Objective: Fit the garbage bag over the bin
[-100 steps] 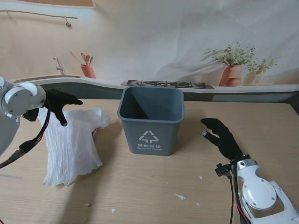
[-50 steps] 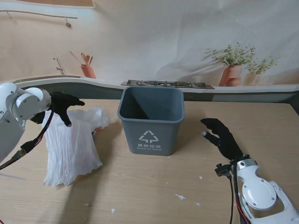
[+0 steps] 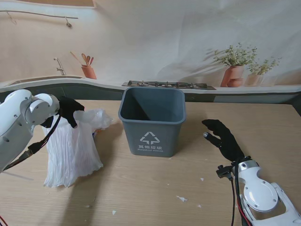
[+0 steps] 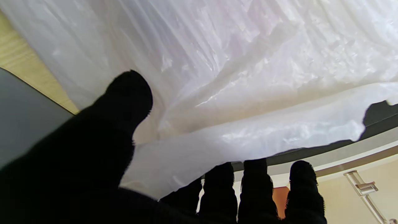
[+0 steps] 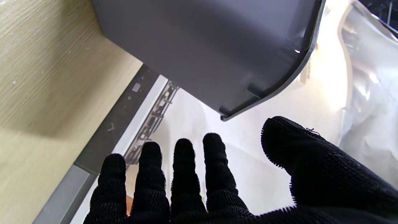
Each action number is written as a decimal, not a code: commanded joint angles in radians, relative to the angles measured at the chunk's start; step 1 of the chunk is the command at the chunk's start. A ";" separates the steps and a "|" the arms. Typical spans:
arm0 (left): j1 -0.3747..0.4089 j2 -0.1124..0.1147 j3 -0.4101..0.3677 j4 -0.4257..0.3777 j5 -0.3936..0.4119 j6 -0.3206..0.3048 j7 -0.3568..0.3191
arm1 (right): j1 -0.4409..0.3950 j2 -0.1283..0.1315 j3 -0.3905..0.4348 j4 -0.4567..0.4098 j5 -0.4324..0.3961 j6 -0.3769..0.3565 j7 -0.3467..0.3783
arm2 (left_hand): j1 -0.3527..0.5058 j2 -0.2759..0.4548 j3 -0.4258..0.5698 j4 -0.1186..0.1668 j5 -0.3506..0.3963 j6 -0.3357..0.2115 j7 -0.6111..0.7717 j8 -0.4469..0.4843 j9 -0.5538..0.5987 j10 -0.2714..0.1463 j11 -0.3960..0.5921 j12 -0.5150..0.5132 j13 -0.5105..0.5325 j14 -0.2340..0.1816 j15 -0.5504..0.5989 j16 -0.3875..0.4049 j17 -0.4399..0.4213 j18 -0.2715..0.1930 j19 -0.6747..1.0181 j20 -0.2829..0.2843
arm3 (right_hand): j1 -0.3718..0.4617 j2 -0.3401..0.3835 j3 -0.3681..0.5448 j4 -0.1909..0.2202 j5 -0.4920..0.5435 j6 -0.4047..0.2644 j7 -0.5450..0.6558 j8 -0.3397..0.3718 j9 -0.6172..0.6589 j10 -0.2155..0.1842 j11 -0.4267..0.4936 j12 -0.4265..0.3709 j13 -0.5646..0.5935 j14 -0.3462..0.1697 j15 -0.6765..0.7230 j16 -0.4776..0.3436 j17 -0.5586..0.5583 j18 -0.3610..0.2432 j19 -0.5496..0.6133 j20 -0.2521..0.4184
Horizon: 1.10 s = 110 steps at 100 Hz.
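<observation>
The grey bin (image 3: 152, 121) stands upright and open in the middle of the table, a recycling mark on its front. The white translucent garbage bag (image 3: 71, 148) hangs in long pleats to the left of the bin, its bottom resting on the table. My left hand (image 3: 69, 111) sits at the bag's top. In the left wrist view the bag (image 4: 236, 93) has its rim between my thumb (image 4: 124, 102) and fingers (image 4: 255, 183). My right hand (image 3: 225, 137) lies open, fingers spread, to the right of the bin, apart from it. The right wrist view shows the bin's wall (image 5: 199, 43).
Small white scraps (image 3: 181, 198) lie on the wood nearer to me. A printed kitchen backdrop rises behind the table's far edge. Bare wood stretches between the bin and my right hand.
My left hand and forearm have moved right, toward the bin, and turned at the bag's top. The bag's upper part has bunched slightly. Bin and right hand have not moved.
</observation>
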 commanded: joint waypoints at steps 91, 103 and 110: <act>0.181 -0.016 -0.343 -0.301 0.053 -0.148 0.035 | -0.004 -0.007 -0.010 -0.007 0.001 0.016 0.017 | 0.277 0.111 -0.094 0.009 0.274 -0.089 0.401 0.204 0.412 0.039 0.089 0.277 0.322 0.116 0.266 0.133 0.053 0.095 0.438 0.100 | -0.021 0.006 -0.003 -0.006 0.008 -0.008 -0.003 -0.010 -0.017 -0.006 0.005 -0.003 -0.015 -0.033 -0.001 -0.005 0.000 -0.013 -0.025 0.013; 0.193 -0.015 -0.384 -0.364 0.044 -0.183 0.028 | -0.007 -0.007 -0.008 -0.009 0.002 0.014 0.015 | 0.255 0.095 -0.063 0.016 0.282 -0.092 0.407 0.212 0.427 0.040 0.092 0.280 0.336 0.121 0.271 0.137 0.063 0.101 0.448 0.107 | -0.022 0.006 -0.003 -0.007 0.008 -0.008 -0.004 -0.010 -0.017 -0.006 0.005 -0.002 -0.015 -0.033 -0.001 -0.005 0.000 -0.012 -0.025 0.013; 0.199 -0.014 -0.407 -0.401 0.045 -0.209 0.025 | -0.009 -0.007 -0.008 -0.010 0.002 0.013 0.014 | 0.244 0.090 -0.052 0.019 0.283 -0.096 0.410 0.218 0.432 0.039 0.096 0.282 0.345 0.119 0.275 0.140 0.070 0.102 0.455 0.111 | -0.022 0.005 -0.003 -0.007 0.007 -0.008 -0.004 -0.010 -0.018 -0.007 0.005 -0.003 -0.016 -0.034 -0.002 -0.005 0.001 -0.013 -0.025 0.012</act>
